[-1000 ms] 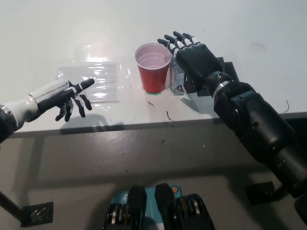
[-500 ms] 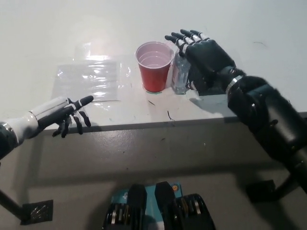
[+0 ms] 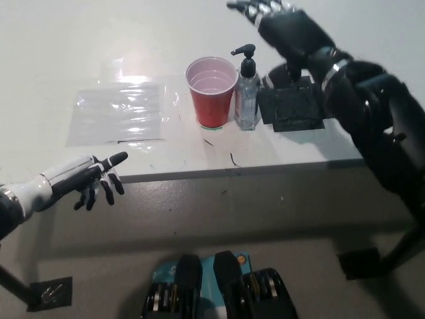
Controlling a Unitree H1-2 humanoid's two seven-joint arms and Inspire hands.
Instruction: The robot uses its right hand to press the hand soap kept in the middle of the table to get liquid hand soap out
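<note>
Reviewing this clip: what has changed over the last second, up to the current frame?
The right hand has lifted off the soap bottle, straight up, fingers apart and holding nothing; the pump, hidden before, now shows. The left hand has drawn back off the table edge, still open. The red cup, plastic sheet and black pad kept their places.

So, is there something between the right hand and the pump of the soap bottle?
Nothing visible. The right hand is raised above the soap bottle, to its right; the red cup stands on the bottle's other side.
</note>
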